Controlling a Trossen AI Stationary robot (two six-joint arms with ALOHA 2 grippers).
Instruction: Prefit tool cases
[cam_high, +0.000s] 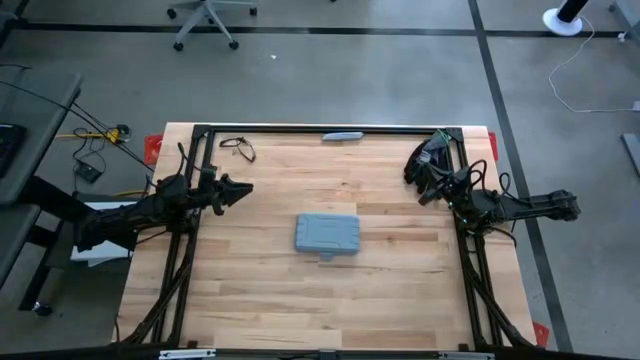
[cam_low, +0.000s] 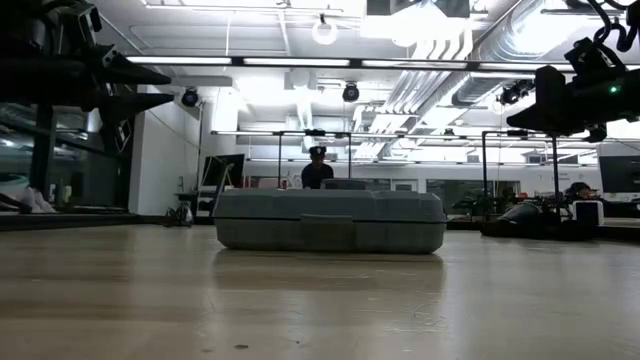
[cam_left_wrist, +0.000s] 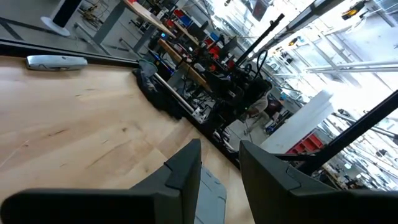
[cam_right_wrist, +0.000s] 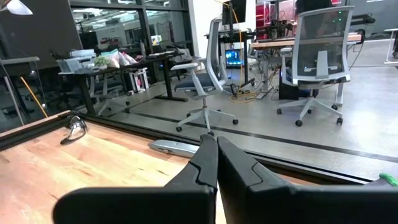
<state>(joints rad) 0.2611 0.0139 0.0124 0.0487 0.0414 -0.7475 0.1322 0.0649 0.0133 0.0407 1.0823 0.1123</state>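
Tool case (cam_high: 327, 234): closed, mid-worktop, within both arms' reach, we judge. Left gripper (cam_high: 243, 188) part-open, empty; right gripper (cam_high: 424, 165) shut, empty.

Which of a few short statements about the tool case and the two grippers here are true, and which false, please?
1. The tool case lies closed, flat on the table. True.
2. The left gripper holds the case. False: it holds nothing and is apart from the case.
3. The right gripper is shut. True.
4. The case stands at the table's far edge. False: it lies near the middle.
5. A grey tool lies at the far edge. True.
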